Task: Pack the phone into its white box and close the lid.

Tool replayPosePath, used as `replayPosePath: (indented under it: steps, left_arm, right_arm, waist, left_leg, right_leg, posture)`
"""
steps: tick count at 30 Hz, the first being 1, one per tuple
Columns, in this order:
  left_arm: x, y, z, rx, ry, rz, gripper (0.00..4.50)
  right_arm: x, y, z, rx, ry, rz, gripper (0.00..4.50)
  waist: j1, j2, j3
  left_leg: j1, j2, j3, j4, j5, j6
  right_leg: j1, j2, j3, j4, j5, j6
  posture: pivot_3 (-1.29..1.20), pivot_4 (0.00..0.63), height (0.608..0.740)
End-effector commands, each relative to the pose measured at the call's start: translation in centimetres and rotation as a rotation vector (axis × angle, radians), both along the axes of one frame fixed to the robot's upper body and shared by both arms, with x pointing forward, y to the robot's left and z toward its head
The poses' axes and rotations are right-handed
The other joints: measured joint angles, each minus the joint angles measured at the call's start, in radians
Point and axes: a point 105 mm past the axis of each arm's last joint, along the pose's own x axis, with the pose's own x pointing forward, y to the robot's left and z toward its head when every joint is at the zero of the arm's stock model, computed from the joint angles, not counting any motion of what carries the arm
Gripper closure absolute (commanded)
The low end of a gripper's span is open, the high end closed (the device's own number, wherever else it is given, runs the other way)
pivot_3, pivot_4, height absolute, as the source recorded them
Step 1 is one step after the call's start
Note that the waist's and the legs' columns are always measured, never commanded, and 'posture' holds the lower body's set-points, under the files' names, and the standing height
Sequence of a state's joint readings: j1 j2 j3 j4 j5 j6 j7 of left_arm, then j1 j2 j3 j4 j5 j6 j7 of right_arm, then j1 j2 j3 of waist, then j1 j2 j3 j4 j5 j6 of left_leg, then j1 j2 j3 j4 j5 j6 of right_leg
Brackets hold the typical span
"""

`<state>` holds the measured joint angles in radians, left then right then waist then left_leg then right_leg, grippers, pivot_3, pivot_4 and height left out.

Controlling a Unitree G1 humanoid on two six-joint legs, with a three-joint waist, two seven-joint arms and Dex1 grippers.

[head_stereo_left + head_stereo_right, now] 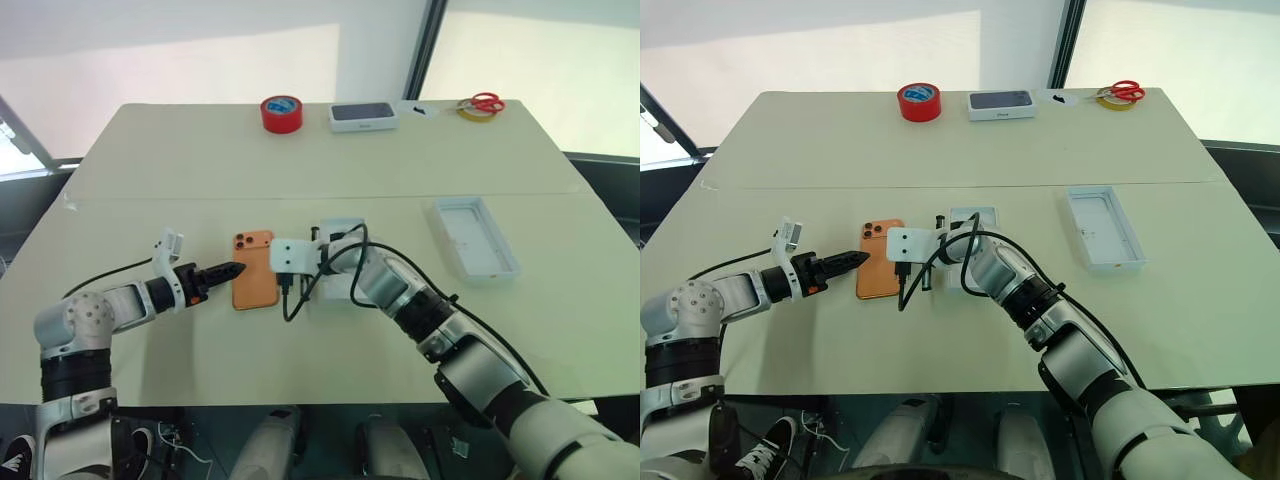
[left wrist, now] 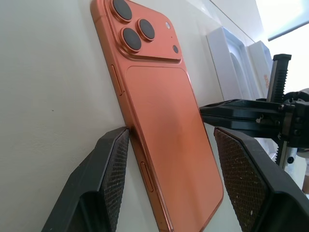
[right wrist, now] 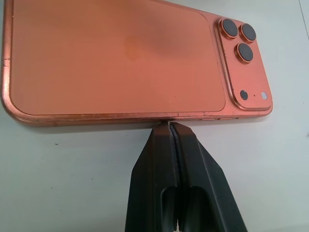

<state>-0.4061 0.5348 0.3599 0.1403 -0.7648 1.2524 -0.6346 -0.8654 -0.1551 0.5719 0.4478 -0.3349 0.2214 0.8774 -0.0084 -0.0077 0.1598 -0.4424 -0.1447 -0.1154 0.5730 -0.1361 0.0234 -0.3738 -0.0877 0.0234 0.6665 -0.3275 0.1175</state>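
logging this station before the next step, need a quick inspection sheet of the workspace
surface: pale table, seam across it.
job's things: orange phone lies back up; white box beside it behind the right arm; lid lies open side up toward the right edge.
clutter: red tape roll, white box with a dark phone picture, red-handled scissors along the far edge.
grippers: left gripper open, at the phone's long left side; right gripper shut, tips at the phone's long edge.
cables: black cable looped at the right wrist.
surroundings: bright window panels behind.
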Motion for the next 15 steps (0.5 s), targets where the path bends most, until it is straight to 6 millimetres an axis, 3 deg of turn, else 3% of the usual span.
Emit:
replayPosePath:
  steps: [1, 15]
  left_arm:
    - [-0.5, -2.8, -1.3, 0.023, 0.059, -0.098, 1.56]
    - [-0.2, -4.8, -0.2, 0.042, 0.071, -0.114, 1.56]
  right_arm:
    - [-1.6, 0.6, -0.2, -0.018, 0.047, 0.074, 4.47]
    - [-1.6, 0.8, -0.2, -0.023, 0.045, 0.075, 4.47]
  waist:
    - [0.001, 0.0, 0.0]
    - [-0.002, 0.0, 0.0]
  left_leg:
    - [0.0, 0.0, 0.0, 0.0, 0.0, 0.0]
    - [0.0, 0.0, 0.0, 0.0, 0.0, 0.0]
  right_leg:
    - [0.0, 0.0, 0.0, 0.0, 0.0, 0.0]
    - [0.0, 0.0, 0.0, 0.0, 0.0, 0.0]
  posture:
    - [0.0, 0.15, 0.736]
    - [0.0, 0.15, 0.736]
